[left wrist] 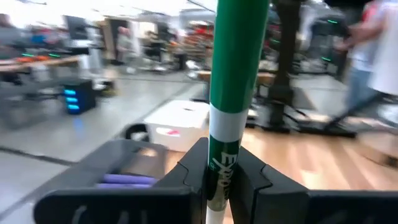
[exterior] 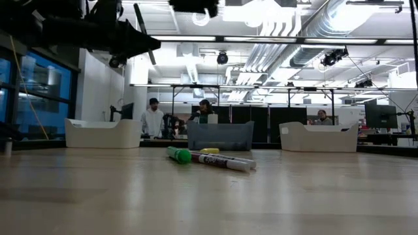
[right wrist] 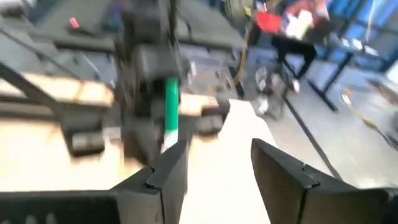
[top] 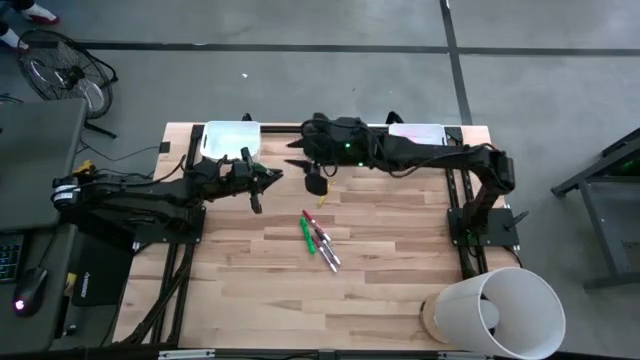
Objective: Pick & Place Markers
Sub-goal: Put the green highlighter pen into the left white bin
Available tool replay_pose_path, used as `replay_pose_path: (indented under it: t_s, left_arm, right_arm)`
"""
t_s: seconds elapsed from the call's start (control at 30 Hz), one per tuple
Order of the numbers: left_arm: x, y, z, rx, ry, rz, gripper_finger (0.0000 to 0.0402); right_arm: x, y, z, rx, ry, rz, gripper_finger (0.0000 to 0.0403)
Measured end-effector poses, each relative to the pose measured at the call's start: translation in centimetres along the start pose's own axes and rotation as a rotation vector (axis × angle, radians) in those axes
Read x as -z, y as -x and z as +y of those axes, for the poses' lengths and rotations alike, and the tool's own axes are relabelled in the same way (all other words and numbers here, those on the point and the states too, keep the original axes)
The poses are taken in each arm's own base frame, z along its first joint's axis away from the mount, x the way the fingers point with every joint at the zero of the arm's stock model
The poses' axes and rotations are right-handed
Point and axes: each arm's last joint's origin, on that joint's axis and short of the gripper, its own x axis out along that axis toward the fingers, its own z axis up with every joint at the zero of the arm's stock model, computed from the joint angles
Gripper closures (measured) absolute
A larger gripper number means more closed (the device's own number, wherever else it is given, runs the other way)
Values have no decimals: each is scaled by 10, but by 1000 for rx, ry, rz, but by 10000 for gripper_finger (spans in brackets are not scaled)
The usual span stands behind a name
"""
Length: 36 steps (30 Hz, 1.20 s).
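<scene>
wooden table (top: 380, 290), "expo" green marker (left wrist: 231, 93)

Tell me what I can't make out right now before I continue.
- Contents of the left bin: washed out in the high view.
- Count of markers on the table: overlapping, too small.
- Right gripper: its wrist view is motion-blurred.
- Lower end of the green marker in the left gripper: cut off by the frame edge.

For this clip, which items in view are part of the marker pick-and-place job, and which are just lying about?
Part of the job:
- green marker clamped in the left gripper
- markers on the table, green, red and white
- right gripper, open, holding nothing
- white bins at the far edge

Just lying about:
- white cylinder at the table's corner
- fan on the floor
</scene>
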Motion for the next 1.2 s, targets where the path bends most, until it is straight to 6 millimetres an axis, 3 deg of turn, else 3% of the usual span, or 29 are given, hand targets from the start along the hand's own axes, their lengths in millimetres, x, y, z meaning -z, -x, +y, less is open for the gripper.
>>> replay_pose_path:
  t_s: [0.27,0.57,0.87,1.2]
  left_arm:
    - [-1,6,7,-207,-8,30,368]
    - [-10,12,18,-483,-37,139,368]
    - [-41,9,53,-647,-68,400,368]
    - [-35,18,97,-725,141,540,367]
  right_arm:
    - [22,12,2,40,12,291,237]
    - [59,2,10,18,-45,362,237]
    - [99,-7,21,4,-117,369,237]
    - [105,-8,24,-18,-152,346,238]
